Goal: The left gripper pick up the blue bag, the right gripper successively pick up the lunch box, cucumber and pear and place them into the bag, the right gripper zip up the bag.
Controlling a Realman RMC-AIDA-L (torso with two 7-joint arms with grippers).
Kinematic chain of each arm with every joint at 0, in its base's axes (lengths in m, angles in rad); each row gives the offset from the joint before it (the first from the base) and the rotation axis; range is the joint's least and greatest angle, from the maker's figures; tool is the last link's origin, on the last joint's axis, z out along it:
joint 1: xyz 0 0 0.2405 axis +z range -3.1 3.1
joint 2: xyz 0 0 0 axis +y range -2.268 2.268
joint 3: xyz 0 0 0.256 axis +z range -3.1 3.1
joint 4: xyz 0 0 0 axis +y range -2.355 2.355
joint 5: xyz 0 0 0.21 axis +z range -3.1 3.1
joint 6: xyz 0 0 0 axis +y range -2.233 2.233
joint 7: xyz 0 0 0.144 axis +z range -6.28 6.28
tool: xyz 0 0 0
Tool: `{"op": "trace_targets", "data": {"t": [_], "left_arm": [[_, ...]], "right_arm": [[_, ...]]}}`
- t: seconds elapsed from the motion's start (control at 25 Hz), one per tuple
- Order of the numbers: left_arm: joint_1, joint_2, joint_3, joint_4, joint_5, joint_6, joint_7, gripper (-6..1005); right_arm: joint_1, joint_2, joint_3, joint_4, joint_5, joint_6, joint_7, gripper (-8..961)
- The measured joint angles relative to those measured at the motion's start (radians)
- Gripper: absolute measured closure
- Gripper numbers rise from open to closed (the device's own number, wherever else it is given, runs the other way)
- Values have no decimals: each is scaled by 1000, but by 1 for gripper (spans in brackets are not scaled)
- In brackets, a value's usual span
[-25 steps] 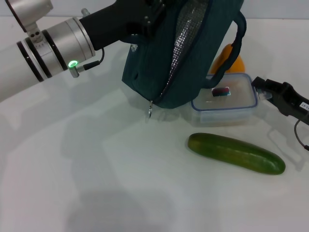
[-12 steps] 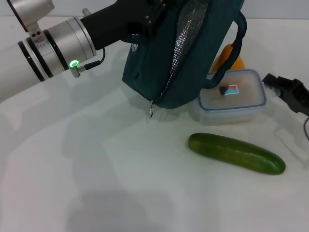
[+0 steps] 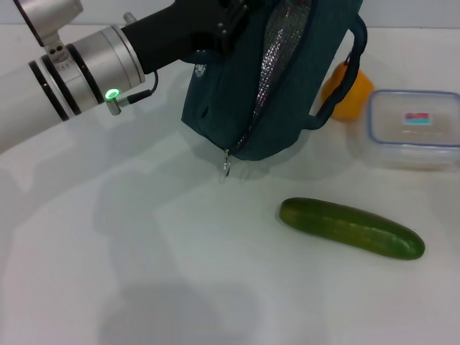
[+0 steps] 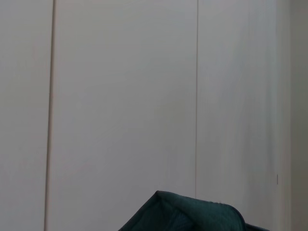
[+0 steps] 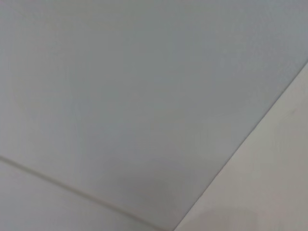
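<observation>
The blue bag hangs upright with its mouth open, showing silvery lining, and its base rests on the table. My left gripper is shut on the bag's top edge at the upper left. A strip of the bag's fabric shows in the left wrist view. The lunch box is at the far right, cut by the picture's edge; what holds it is hidden. The pear sits behind the bag's handle. The cucumber lies on the table in front. My right gripper is out of view.
The ring zipper pull dangles at the bag's lower front. The white table spreads out in front and to the left. The right wrist view shows only a plain pale surface.
The lunch box has moved right and farther back, away from the bag, uncovering the pear. The right gripper has slid out of the head view. The left arm and bag have held still.
</observation>
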State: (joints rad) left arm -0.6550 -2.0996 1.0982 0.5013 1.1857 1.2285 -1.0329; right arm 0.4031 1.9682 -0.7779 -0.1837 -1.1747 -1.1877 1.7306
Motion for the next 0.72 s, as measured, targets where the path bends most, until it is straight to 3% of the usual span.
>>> {"op": "trace_targets", "data": {"t": [0.48, 0.72], "left_arm": [[-56, 0, 30, -55, -10, -36, 5, 953], [-62, 0, 41, -55, -18, -56, 6, 954]], "right_arm": [[-10, -25, 24, -64, -20, 167, -97, 856], [-10, -34, 38, -92, -13, 176, -142, 854]]}}
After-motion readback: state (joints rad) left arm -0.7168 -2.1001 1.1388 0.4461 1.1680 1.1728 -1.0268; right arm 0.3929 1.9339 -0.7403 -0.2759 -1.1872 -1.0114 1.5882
